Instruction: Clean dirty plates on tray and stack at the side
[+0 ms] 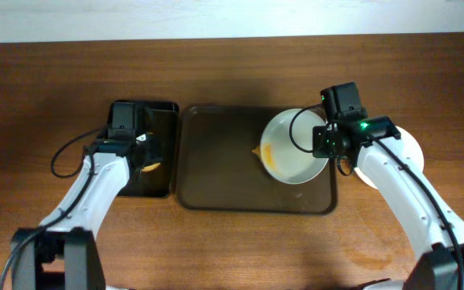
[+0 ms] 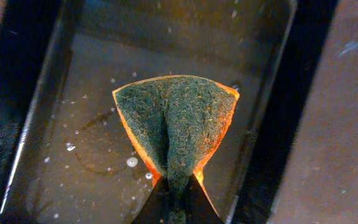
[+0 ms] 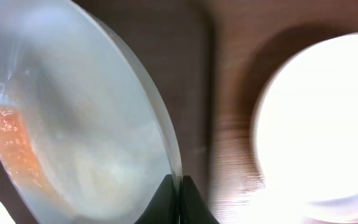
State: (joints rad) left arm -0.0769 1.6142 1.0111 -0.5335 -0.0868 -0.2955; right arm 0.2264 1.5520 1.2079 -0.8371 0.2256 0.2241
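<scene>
The plates (image 1: 295,153) lie at the right end, so we reach them last. Far left, the left gripper (image 2: 176,202) is pinched shut on the middle of a green-and-orange sponge (image 2: 176,124), which fans out ahead of it over the narrow black tray (image 2: 61,155); that tray's walls stand close on both sides. Right of this gripper, we see the brown tray (image 1: 216,161) with open floor across its left and middle. At its right end the right gripper (image 3: 178,196) is clamped on the rim of a tilted pale plate (image 3: 73,112), the orange smear on the side farthest from the grip. Just right of this gripper, outside the tray's rim, a white plate (image 3: 316,124) rests on the table (image 1: 55,64), partly beneath the arm.
</scene>
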